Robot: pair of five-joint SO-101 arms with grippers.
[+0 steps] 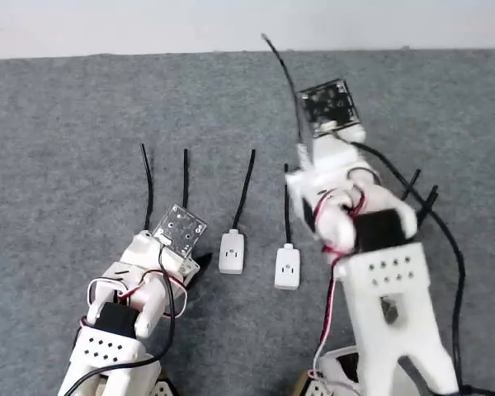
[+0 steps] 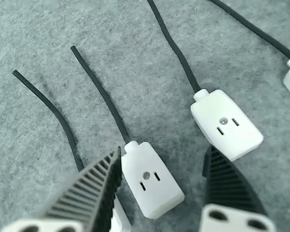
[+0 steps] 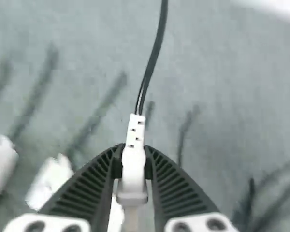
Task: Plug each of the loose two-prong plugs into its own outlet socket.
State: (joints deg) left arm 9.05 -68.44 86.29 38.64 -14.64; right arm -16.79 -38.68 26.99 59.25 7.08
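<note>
Left fingers [image 2: 94, 186], set apart, straddle a white socket [image 2: 150, 179] lying flat near the desk's [image 1: 58, 124] middle. A second socket [image 1: 232, 252] and a third socket [image 1: 287, 266] lie just to its right, black cords running rearward. Right fingers [image 3: 101, 188], over the desk's right half, are clamped on a white plug [image 3: 134, 133], whose cord [image 3: 152, 63] extends beyond their tips.

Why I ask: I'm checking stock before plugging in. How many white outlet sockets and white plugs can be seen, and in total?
White plastic outlet sockets on black cords: 4, one mostly hidden behind the left gripper
White plastic plug on a black cord, clamped in the right gripper: 1
Total: 5
Other black cords: plug ends hidden, not counted
</note>
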